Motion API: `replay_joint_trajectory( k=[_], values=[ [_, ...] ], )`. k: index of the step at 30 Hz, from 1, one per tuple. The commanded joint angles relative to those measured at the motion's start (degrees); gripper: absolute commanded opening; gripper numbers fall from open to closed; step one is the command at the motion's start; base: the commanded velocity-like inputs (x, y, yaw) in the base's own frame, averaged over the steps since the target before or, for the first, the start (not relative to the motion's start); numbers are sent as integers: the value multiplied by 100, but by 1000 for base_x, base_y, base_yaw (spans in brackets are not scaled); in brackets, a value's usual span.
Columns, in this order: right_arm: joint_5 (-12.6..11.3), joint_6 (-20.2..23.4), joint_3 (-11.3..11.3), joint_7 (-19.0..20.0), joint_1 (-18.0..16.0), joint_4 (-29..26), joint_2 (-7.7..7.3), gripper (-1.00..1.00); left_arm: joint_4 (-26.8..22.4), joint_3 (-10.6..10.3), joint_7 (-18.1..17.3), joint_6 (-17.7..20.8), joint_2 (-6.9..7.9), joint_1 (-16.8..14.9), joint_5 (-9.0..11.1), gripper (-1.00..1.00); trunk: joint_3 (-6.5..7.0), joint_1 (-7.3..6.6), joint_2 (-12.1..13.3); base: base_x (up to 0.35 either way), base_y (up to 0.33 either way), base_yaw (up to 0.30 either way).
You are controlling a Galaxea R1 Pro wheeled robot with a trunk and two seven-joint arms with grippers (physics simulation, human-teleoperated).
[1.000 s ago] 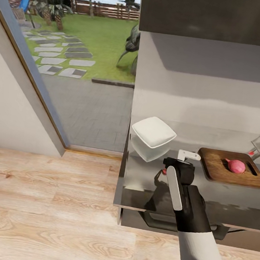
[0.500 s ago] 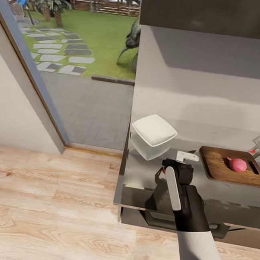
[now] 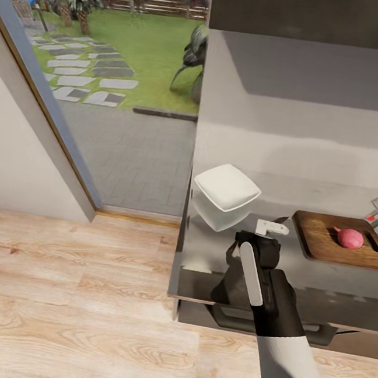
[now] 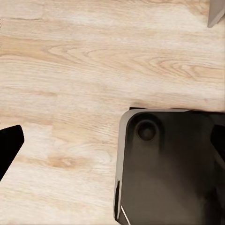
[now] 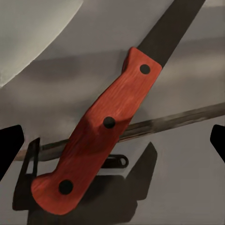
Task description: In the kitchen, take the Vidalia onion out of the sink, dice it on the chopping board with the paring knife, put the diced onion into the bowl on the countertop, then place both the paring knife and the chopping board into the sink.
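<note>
One paring knife flat on countertop, blade toward chopping board, right fingers spread above handle.

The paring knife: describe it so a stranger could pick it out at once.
On the long dark-grey glossy countertop, between the white squarish bowl and the dark-brown wooden chopping board, lies the small paring knife beneath the right hand. Its red three-riveted handle and dark blade mark it out.
</note>
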Motion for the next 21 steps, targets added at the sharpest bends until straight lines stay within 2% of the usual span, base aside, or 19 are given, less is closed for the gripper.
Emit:
replay_joint_trajectory(
  k=[1, 21],
  values=[
    [-57, 15, 6, -60, -5, -4, -2, 100, -10, -48, 21, -9, 8, 2, 52, 100, -9, 3, -10, 0, 42, 0],
    [-57, 15, 6, 42, -5, -4, 1, 100, -10, -48, 21, -10, 8, 2, 54, 100, -11, 3, -10, 0, 6, 0]
  ],
)
